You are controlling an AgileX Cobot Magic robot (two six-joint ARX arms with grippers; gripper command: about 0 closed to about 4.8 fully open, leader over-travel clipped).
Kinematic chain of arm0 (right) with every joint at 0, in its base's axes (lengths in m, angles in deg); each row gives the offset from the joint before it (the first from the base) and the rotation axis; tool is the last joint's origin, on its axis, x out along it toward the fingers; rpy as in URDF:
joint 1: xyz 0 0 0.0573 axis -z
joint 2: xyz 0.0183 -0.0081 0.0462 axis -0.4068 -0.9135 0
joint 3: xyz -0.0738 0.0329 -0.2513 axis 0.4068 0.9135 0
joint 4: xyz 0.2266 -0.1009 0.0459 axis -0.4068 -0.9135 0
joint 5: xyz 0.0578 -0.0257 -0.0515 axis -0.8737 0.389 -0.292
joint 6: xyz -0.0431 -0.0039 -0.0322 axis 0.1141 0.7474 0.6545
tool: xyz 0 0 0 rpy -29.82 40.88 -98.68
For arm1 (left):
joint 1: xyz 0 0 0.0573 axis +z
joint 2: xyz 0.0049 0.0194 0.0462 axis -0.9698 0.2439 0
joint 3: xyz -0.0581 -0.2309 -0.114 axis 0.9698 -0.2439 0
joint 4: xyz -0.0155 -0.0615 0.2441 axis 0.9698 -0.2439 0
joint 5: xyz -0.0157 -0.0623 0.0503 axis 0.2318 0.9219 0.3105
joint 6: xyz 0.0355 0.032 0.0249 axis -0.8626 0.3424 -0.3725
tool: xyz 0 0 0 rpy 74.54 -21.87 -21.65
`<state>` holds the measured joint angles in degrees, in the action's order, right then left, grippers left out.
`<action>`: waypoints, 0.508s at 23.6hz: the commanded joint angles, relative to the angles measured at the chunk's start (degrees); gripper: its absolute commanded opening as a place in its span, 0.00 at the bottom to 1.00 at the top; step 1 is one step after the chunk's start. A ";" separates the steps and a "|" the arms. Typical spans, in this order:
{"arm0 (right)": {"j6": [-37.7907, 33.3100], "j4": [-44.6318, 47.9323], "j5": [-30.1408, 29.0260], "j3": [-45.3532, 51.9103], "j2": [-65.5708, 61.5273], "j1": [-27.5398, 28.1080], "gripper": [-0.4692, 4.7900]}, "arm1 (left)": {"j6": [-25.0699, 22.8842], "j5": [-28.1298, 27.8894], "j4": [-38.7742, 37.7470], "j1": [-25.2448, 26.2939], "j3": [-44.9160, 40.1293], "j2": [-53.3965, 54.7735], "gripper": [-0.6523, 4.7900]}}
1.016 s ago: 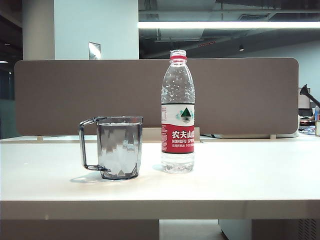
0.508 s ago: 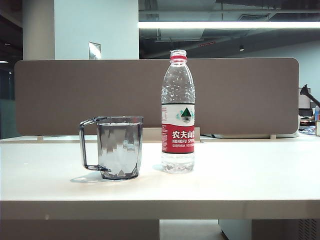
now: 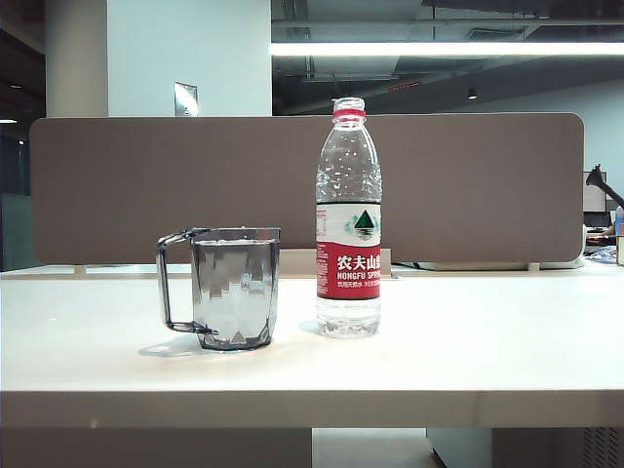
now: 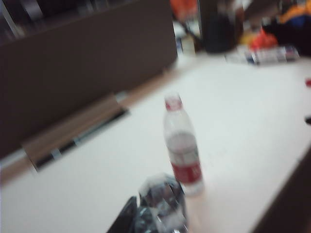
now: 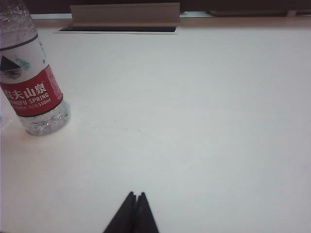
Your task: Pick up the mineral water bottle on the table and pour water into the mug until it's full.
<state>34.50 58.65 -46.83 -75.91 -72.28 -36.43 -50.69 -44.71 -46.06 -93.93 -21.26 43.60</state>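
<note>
Black right claw [image 5: 134, 195]: fingertips pressed together, nothing between them, hovering over bare tabletop [image 5: 204, 121]; only the tips show, rest cut off at frame edge.
Left claw: one dark sliver [image 4: 124, 221] at the edge of the left wrist view, blurred; can't tell if wide or narrow. Neither claw shows in the exterior view.
Mug [image 3: 232, 288]: smoky-grey faceted plastic, upright on the tabletop, handle [image 3: 166, 283] pointing away from the bottle. In the left wrist view it's a smeared, cropped blob right next to the dark sliver; contact not readable.
Mug fill: can't make out a water line through the facets.
Mineral water bottle [image 3: 348, 219]: upright on the tabletop, just beside the mug, small gap between them. Red neck ring, no cap visible, white-and-red label.
Bottle in right wrist view: only lower half seen [image 5: 31, 87], top cut off; well apart from the right claw.
Bottle water level: hard to read, clear on clear.
Divider panel [image 3: 117, 185]: brown-grey, behind both items.
Left wrist view overall: motion-blurred, background clutter [image 4: 262, 43] unidentifiable.
</note>
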 commanded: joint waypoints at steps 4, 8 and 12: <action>0.17 0.63 0.26 0.42 -0.04 -0.04 0.09 | 8.46 -0.59 17.31 12.52 -18.67 -10.60 0.11; 0.20 0.63 0.26 0.42 -0.04 -0.04 0.09 | 13.46 -0.55 21.31 18.51 -24.70 -13.29 0.11; 0.20 0.61 0.26 0.42 -0.04 -0.04 0.09 | 15.23 -0.57 22.67 21.62 -29.03 -16.48 0.11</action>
<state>34.50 58.65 -46.83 -75.91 -72.28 -36.43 -36.44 -45.33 -24.94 -72.70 -49.63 27.99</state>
